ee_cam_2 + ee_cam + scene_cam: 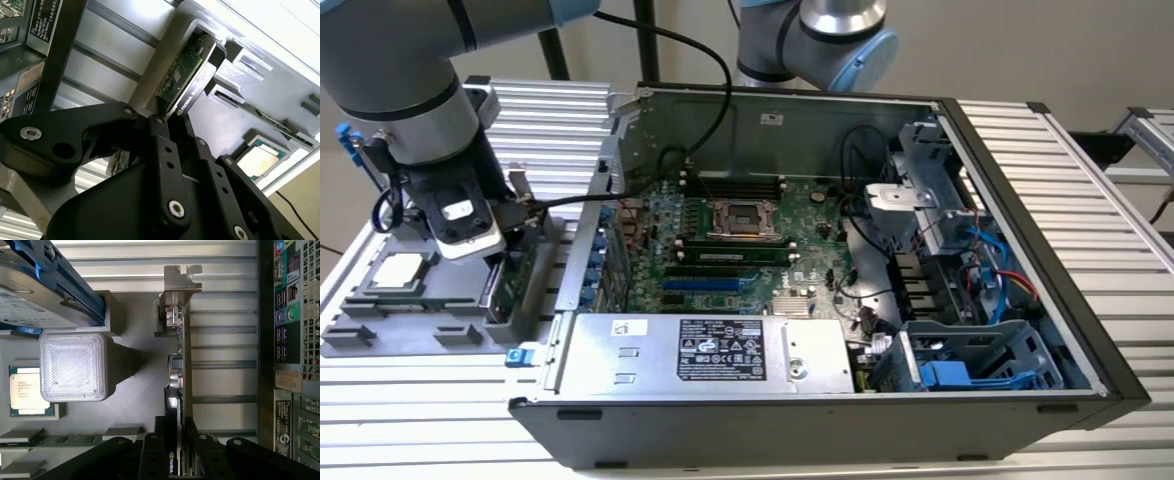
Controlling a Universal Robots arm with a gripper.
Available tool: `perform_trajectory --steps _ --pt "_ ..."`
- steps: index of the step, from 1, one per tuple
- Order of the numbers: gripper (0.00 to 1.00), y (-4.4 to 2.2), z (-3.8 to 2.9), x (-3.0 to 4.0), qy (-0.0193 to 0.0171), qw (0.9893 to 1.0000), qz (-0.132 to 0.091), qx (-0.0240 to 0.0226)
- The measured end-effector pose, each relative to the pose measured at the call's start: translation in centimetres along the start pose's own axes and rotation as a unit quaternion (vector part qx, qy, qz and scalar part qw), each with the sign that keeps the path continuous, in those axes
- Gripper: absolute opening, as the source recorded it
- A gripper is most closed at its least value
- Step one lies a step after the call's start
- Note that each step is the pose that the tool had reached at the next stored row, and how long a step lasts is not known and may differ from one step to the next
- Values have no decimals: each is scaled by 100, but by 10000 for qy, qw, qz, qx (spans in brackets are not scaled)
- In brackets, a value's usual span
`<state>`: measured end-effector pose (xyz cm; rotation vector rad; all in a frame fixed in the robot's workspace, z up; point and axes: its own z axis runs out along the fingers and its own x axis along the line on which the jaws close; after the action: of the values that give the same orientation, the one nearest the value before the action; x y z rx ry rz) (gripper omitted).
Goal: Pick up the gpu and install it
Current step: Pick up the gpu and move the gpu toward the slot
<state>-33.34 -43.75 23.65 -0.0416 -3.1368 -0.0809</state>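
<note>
The work surface is a ribbed aluminium table (1067, 170) carrying an open computer case (761, 430) that lies on its side. The gpu (179, 365) is outside the case, just beside its rear panel. It stands on edge in a slot of the grey parts holder (400, 335), on the exterior view's left of the case, and its silver end bracket (180, 280) is at the far end in that view.

The gripper (176, 429) is around the middle of the card's length. I read one finger on the cooler face and the other on the board face, narrow and apparently clamped, with the card not yet out of its slot. My judgement: the grasp step is in hand and installation has not begun.

Farther from the case than the card, the holder also carries a hard drive in a blue frame (40, 295), a processor (27, 390) and a memory stick (60, 440).

Clearing the slot calls for a straight pull along the card's plane, since the holder walls flank it closely. Seating it calls for aligning the card edge with a motherboard (734, 250) slot, with the bracket at the rear panel.
</note>
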Motion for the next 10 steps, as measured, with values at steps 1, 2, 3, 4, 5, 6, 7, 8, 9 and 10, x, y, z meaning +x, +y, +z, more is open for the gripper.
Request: perform_trajectory --steps 1,2,3,4,5,6,7,8,9,10 --pt "0 0 0 0 0 10000 0 0" --pt "0 0 0 0 0 10000 0 0" --pt "0 0 0 0 0 10000 0 0" --pt "0 1 0 0 0 10000 0 0" --pt "0 1 0 0 0 10000 0 0" --pt "0 1 0 0 0 10000 0 0" --pt "0 1 0 0 0 10000 0 0" --pt "0 1 0 0 0 10000 0 0" --pt "0 1 0 0 0 10000 0 0" --pt "0 1 0 0 0 10000 0 0"
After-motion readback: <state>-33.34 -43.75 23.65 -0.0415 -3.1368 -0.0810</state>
